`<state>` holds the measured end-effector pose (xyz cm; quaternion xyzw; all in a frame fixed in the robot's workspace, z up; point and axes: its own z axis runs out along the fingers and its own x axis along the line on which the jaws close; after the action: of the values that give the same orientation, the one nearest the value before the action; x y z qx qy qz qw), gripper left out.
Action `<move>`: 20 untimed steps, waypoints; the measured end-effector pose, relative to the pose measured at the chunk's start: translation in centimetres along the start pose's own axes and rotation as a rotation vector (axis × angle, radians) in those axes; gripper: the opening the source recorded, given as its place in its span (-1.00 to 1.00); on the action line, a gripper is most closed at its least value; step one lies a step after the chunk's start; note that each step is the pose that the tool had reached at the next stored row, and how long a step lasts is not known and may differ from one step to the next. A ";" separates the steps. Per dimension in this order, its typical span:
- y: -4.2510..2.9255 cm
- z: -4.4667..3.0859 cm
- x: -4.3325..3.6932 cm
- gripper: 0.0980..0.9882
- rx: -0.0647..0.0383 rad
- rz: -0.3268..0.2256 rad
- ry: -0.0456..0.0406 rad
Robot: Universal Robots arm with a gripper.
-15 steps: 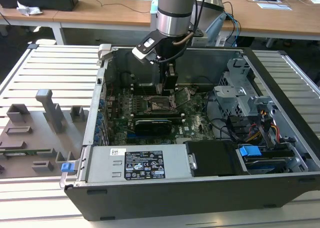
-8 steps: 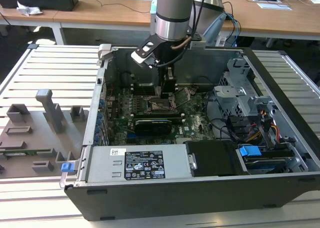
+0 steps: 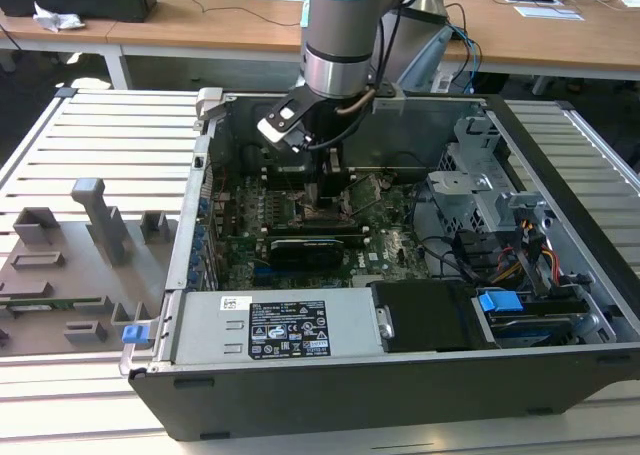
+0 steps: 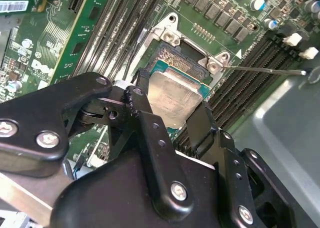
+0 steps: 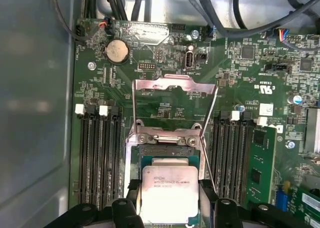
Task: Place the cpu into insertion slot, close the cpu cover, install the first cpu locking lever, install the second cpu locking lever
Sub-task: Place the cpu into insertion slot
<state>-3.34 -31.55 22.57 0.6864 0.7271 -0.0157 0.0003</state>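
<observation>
Slatted pale tabletop [image 3: 110, 135] carries the whole setup, with wooden desks [image 3: 200, 25] behind it. On the tabletop lies an open computer case [image 3: 330, 400], and just beside it, to the exterior view's left, sits a grey tray [image 3: 60, 275] with several upright holders. The robot arm [image 3: 345, 35] reaches straight down into the case. A silver power supply [image 3: 280, 325] lies along the near edge of the case.

Inside, the green motherboard [image 5: 235, 82] covers the floor of the case, with banks of long black memory slots [image 5: 97, 153] on both sides of the socket [image 5: 165, 150]. The cover frame [image 5: 172, 83] is swung open on its hinge, away from the socket, so the socket lies uncovered.

The black fingers [image 4: 150, 128] are closed narrowly on the processor chip [image 4: 172, 95], one on each of two opposite edges. The chip is right over the socket, its silver top facing up and a strip of its green edge showing. Whether it is fully seated or just above the socket cannot be told. In the first wrist view it covers most of the socket opening.

A thin wire lever [image 4: 265, 70] runs out from one corner of the socket across the memory slots, unlatched. A round coin battery [image 5: 117, 51] sits on the board beyond the open frame.
</observation>
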 end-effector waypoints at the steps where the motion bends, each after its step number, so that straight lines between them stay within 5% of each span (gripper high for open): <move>1: 0.00 0.17 0.00 0.00 0.000 0.000 -0.0001; 6: -0.07 2.09 0.04 0.00 0.001 0.036 0.0006; 20: -0.01 2.44 0.10 0.03 0.001 0.037 0.0006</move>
<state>-3.41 -31.51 20.13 0.6996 0.7144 -0.0158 0.0001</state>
